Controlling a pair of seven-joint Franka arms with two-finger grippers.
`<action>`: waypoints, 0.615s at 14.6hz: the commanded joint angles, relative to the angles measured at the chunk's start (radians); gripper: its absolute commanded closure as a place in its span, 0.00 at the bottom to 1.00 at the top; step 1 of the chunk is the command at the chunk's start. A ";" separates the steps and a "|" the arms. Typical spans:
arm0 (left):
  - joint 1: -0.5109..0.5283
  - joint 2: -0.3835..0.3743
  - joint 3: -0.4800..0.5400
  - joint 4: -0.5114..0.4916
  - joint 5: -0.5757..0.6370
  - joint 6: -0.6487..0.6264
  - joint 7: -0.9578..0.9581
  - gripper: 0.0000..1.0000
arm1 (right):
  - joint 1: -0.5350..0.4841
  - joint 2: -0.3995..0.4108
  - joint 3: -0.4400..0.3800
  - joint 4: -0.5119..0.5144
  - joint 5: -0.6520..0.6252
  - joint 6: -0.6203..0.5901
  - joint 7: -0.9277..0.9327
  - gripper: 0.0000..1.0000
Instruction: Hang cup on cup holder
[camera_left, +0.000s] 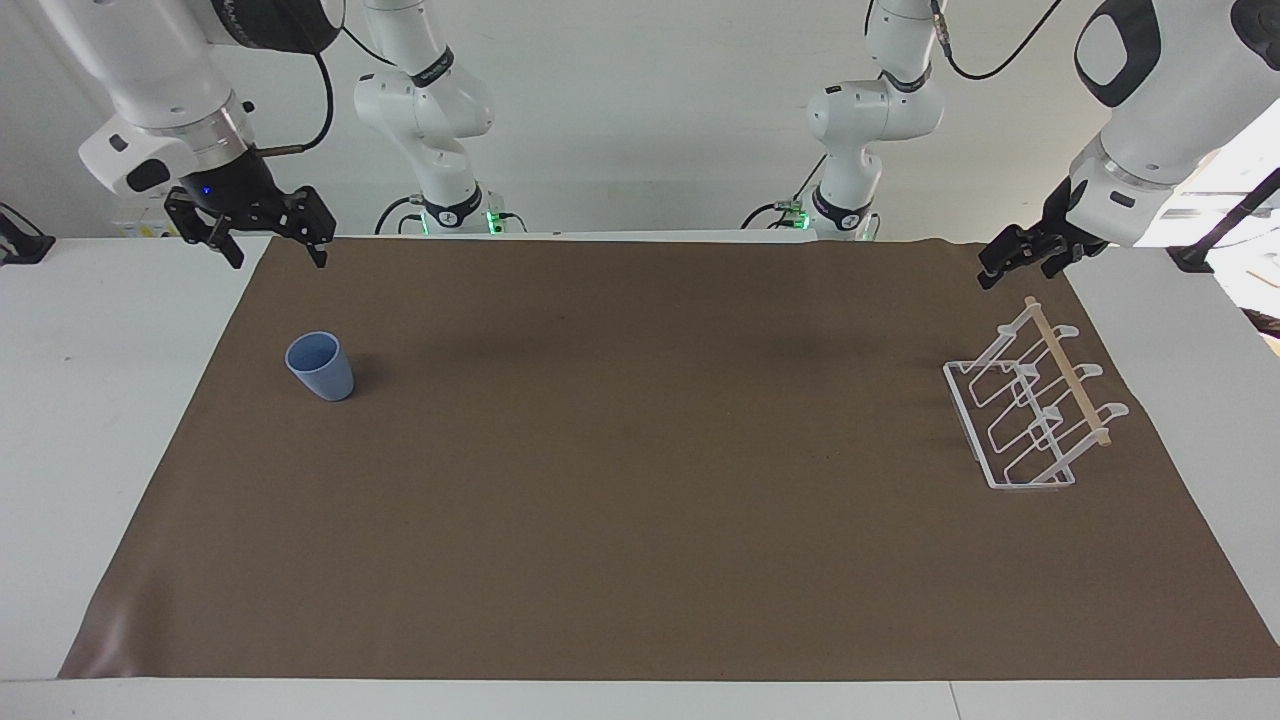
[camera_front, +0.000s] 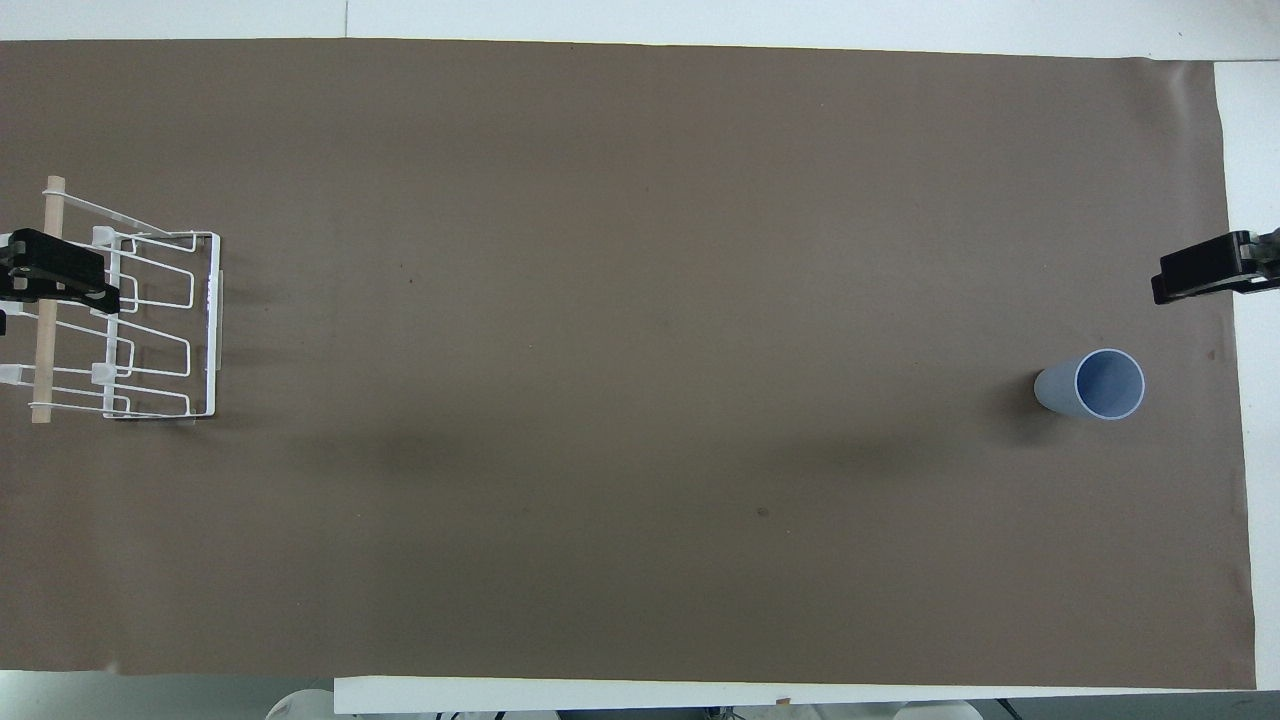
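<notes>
Noted first the brown mat at the bottom of the facing view. Found higher, at middle right, the cup holder, prongs slanted upward and carrying nothing, so ready to receive. Saw at middle left the cup, upright, mouth up, well apart from the holder, with nothing between them. Spotted at upper left the right gripper, raised near the cup, fingers wide and holding nothing, probably placed to fetch it. Spotted at upper right the left gripper, over the holder's end, fingers apart, holding nothing, waiting.
</notes>
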 joint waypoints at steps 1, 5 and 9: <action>-0.012 -0.005 0.012 -0.008 0.015 0.003 0.007 0.00 | -0.004 -0.031 0.004 -0.043 -0.009 0.021 -0.001 0.00; -0.012 -0.005 0.012 -0.008 0.015 0.002 0.007 0.00 | -0.013 -0.032 0.004 -0.044 0.000 0.016 0.000 0.00; -0.012 -0.005 0.012 -0.008 0.015 0.003 0.007 0.00 | -0.028 -0.042 0.000 -0.076 -0.002 0.031 -0.018 0.00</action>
